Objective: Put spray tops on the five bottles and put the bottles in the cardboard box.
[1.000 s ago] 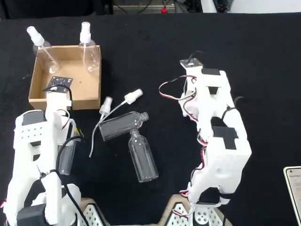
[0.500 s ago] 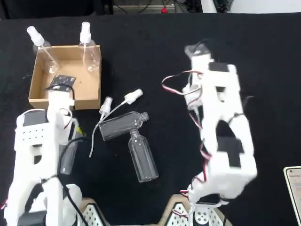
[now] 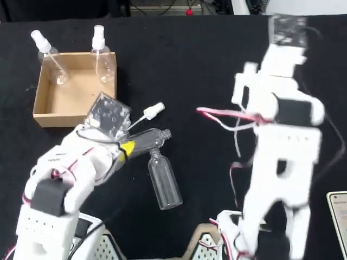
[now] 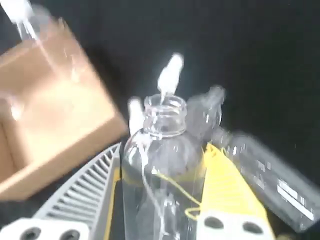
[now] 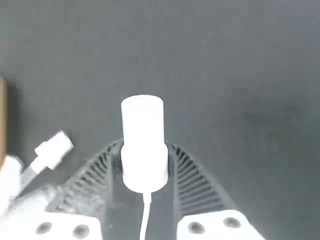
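Observation:
My left gripper (image 4: 162, 167) is shut on a clear open-necked bottle (image 4: 162, 110), held well above the table beside two bare bottles (image 3: 146, 142) (image 3: 164, 181) that lie on the cloth. In the high view this gripper (image 3: 126, 146) sits at the nearer lying bottle. My right gripper (image 5: 145, 147) is shut on a white spray top (image 5: 143, 120) whose thin tube hangs down; that arm stands raised at the right (image 3: 245, 89). A loose spray top (image 3: 153, 111) lies near the cardboard box (image 3: 73, 112). Two capped bottles (image 3: 49, 57) (image 3: 103, 54) stand in the box.
The table is covered in black cloth. A white flat object (image 3: 339, 214) lies at the right edge. Red and white cables (image 3: 222, 115) hang from the raised right arm. The box's near corner (image 4: 50, 125) lies close beside my left gripper.
The right arm has lifted with the spray top. The left arm has swung right from beside the box toward the lying bottles, carrying its bottle.

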